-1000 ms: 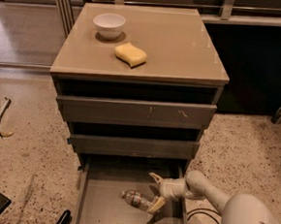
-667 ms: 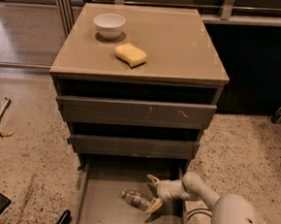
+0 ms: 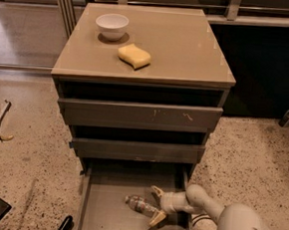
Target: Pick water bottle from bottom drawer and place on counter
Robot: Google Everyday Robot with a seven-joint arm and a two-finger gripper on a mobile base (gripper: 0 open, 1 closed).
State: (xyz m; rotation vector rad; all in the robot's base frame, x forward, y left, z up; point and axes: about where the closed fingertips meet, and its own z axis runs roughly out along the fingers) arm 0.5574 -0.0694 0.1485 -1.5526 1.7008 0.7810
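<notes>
The water bottle [image 3: 138, 204] lies on its side on the grey floor of the bottom drawer [image 3: 104, 216], right of centre. The drawer is pulled out. The pincer [image 3: 156, 204] is inside the drawer at the bottle's right end. It is open, with one tan finger behind the bottle and one in front; contact cannot be determined. On the desk [image 3: 185, 45] above, a white bowl [image 3: 112, 25] and a yellow sponge [image 3: 134, 56] sit on the left half.

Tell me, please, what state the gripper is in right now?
Gripper: open, down in the bottom drawer, straddling one end of the water bottle, holding nothing.
</notes>
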